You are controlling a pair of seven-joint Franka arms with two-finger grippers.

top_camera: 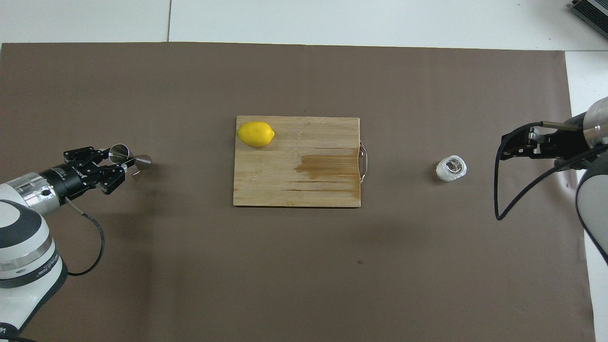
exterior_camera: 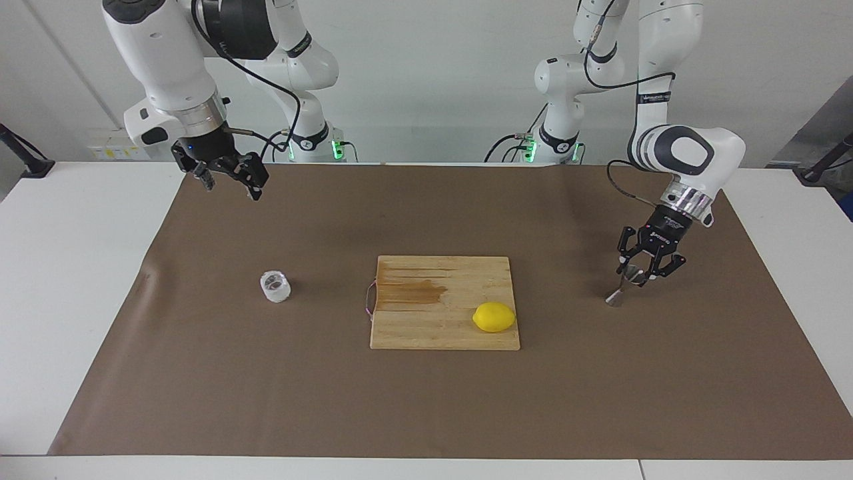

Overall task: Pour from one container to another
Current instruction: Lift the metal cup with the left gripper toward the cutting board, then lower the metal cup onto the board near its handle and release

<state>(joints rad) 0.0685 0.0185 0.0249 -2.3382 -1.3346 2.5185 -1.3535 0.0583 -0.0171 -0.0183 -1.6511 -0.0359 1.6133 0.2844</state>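
Observation:
The clear squat cup (exterior_camera: 275, 286) stands on the brown mat toward the right arm's end; it also shows in the overhead view (top_camera: 451, 168). The steel jigger (exterior_camera: 623, 285) is toward the left arm's end, tilted, its lower cone at the mat. It also shows in the overhead view (top_camera: 129, 156). My left gripper (exterior_camera: 638, 272) is shut on its upper cone, as the overhead view (top_camera: 116, 164) also shows. My right gripper (exterior_camera: 230, 183) is open and empty, raised over the right arm's end of the mat, well apart from the cup. It also shows in the overhead view (top_camera: 506, 148).
A wooden cutting board (exterior_camera: 433, 327) with a wet stain lies mid-mat between cup and jigger. A yellow lemon (exterior_camera: 494, 317) rests on its corner farther from the robots, toward the left arm's end. The brown mat (exterior_camera: 426, 407) covers the white table.

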